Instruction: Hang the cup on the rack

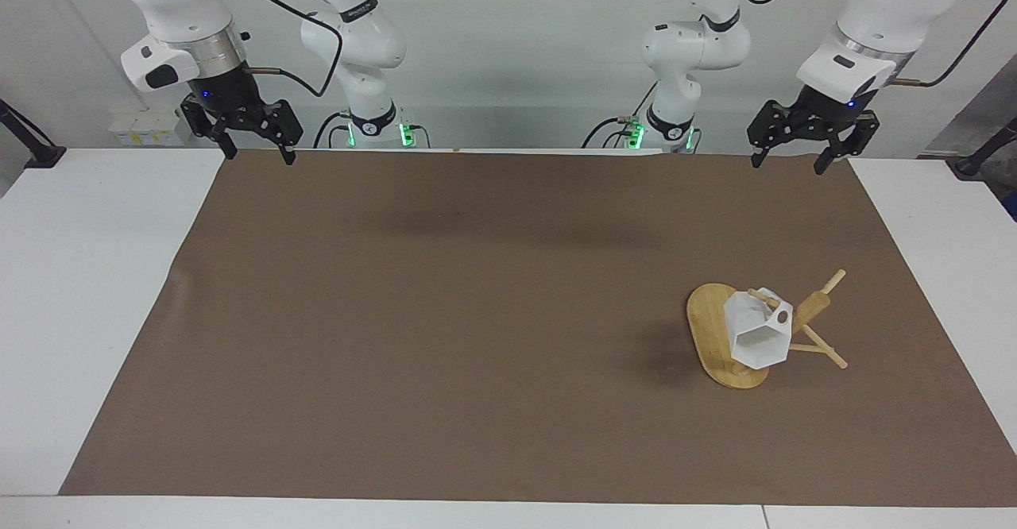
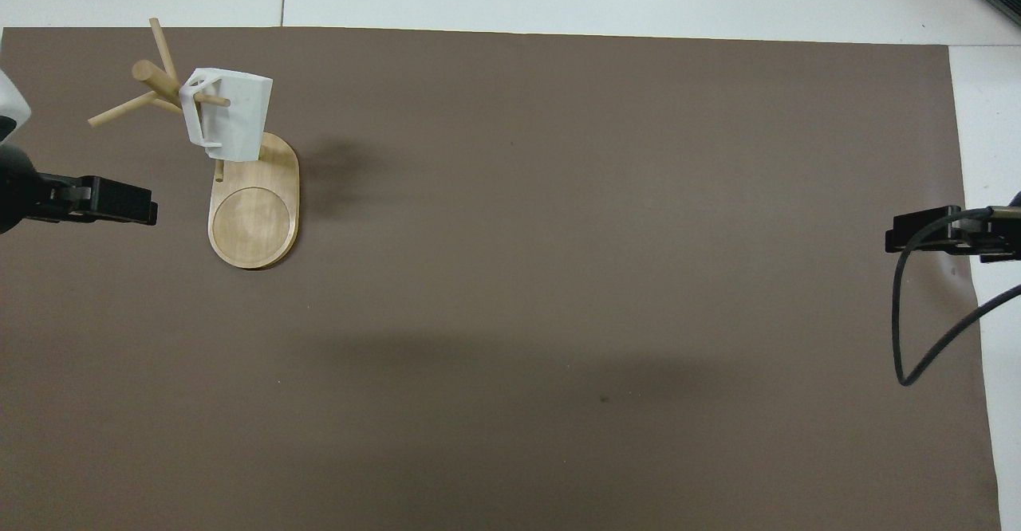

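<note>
The white faceted cup [image 1: 759, 332] hangs by its handle on a peg of the bamboo rack [image 1: 715, 334], which stands toward the left arm's end of the table. Both also show in the overhead view: the cup [image 2: 227, 114] on a peg above the rack's oval base [image 2: 254, 216]. My left gripper [image 1: 786, 160] is open and empty, raised over the mat's edge at the robots' end, well apart from the rack; it shows in the overhead view [image 2: 120, 201]. My right gripper [image 1: 256, 150] is open and empty, and the right arm waits at its own end of the table.
A brown mat [image 1: 477, 314] covers most of the white table [image 1: 79, 275]. A black cable [image 2: 909, 308] loops from the right gripper's mount [image 2: 941, 232] in the overhead view.
</note>
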{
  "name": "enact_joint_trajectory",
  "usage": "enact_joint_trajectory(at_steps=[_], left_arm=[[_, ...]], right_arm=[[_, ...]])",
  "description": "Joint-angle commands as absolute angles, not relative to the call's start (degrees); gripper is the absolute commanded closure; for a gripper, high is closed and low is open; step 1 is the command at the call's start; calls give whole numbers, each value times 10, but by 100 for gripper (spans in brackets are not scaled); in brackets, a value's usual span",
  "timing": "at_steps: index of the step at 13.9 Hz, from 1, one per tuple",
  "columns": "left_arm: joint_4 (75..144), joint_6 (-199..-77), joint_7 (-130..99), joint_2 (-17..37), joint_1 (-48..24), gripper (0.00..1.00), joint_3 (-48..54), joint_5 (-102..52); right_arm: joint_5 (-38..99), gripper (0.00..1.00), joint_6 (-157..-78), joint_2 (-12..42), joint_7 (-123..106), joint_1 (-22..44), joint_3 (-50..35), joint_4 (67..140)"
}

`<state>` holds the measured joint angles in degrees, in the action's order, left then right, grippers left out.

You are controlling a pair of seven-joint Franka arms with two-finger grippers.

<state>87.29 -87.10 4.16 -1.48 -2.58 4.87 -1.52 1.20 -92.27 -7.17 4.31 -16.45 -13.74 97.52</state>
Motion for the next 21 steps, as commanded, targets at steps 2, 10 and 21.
enact_joint_trajectory(at_steps=[2, 10, 21], left_arm=[[849, -847, 51, -4, -31, 0, 50, -3], [850, -843, 51, -11, -33, 0, 59, -2], [854, -825, 51, -17, -35, 0, 60, -4]], right_arm=[[18, 0, -918, -85, 26, -171, -140, 986], [18, 0, -918, -85, 26, -171, -140, 986], [18, 0, -918, -85, 26, -171, -140, 986]])
